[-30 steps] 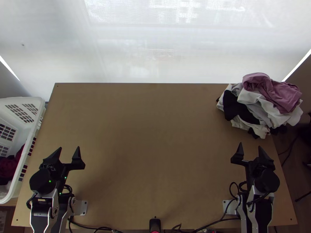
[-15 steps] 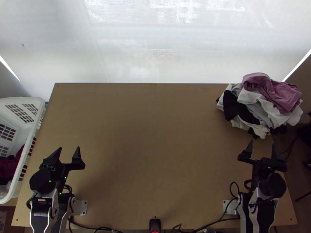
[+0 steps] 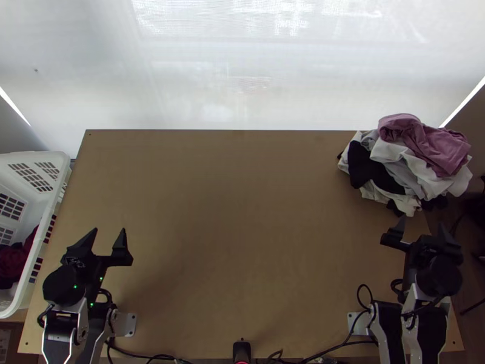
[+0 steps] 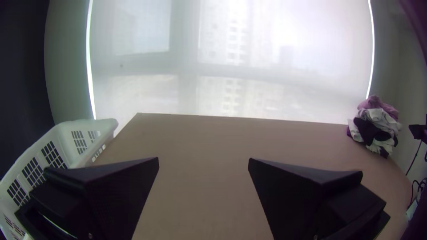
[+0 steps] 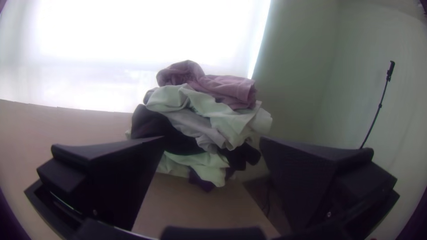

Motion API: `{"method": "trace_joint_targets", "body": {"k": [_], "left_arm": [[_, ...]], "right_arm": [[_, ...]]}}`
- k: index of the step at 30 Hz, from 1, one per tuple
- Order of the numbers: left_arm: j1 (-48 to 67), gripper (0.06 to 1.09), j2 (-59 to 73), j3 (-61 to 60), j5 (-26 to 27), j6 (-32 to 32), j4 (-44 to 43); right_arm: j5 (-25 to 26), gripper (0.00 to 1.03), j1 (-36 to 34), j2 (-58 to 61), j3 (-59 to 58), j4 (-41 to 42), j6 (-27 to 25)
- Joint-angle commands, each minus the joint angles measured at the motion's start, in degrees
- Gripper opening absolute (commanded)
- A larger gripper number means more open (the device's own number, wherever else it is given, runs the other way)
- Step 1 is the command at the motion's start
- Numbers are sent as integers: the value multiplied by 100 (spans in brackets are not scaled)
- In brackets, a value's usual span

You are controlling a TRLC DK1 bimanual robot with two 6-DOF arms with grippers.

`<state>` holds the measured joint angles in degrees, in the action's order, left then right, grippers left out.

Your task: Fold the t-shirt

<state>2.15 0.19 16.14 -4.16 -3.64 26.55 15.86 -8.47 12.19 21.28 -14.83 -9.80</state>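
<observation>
A bunched pile of clothes lies at the table's far right corner, with a pink garment [image 3: 424, 145] on top of white, grey and black ones. My right gripper [image 3: 421, 227] is open, a short way on the near side of the pile. From the right wrist, the pink cloth [image 5: 209, 84] rises beyond my right gripper [image 5: 211, 140], whose fingers hold nothing. Over the table's near left part, my left gripper [image 3: 108, 233] stands open and far from the clothes; in its wrist view the left gripper [image 4: 203, 160] has bare table between its fingers.
The wooden table [image 3: 242, 212] stretches between the two arms. A white basket [image 3: 51, 159] with dark red cloth [image 3: 15, 258] inside stands at its left edge. Cables [image 3: 339, 344] run along the near edge, beside a small black device [image 3: 242, 350].
The right gripper has moved to the right and slightly farther up the picture, turning a little, while staying open. The left arm has shifted very slightly; the clothes pile has kept its place.
</observation>
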Motion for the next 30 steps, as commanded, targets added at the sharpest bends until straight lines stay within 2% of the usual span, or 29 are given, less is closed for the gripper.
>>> {"method": "trace_joint_targets", "body": {"k": [1, 5, 11, 16, 22, 27, 29, 30], "left_arm": [[-497, 104, 482, 539, -155, -49, -220], [-1006, 104, 1827, 1444, -155, -260, -194], [-1876, 104, 3805, 3580, -155, -1675, 466], [-2448, 104, 4376, 4283, -348, -2528, 299], [-2747, 104, 4833, 4565, -357, -2413, 114], [-3959, 104, 5835, 5092, -454, -2264, 26], [-4329, 103, 6336, 5443, -533, -2027, 79], [-4478, 103, 6617, 5742, -700, -1684, 290]], "right_arm": [[488, 98, 390, 847, 1063, -952, 558], [524, 98, 487, 1234, 1792, -1620, 971], [612, 98, 487, 1427, 1880, -1874, 1103], [682, 98, 478, 1427, 1827, -1936, 1156], [726, 98, 478, 1427, 1827, -2041, 1165], [814, 98, 478, 1497, 1819, -2112, 1218], [849, 98, 478, 1541, 1836, -2156, 1270], [875, 98, 478, 1559, 1845, -2173, 1297]]}}
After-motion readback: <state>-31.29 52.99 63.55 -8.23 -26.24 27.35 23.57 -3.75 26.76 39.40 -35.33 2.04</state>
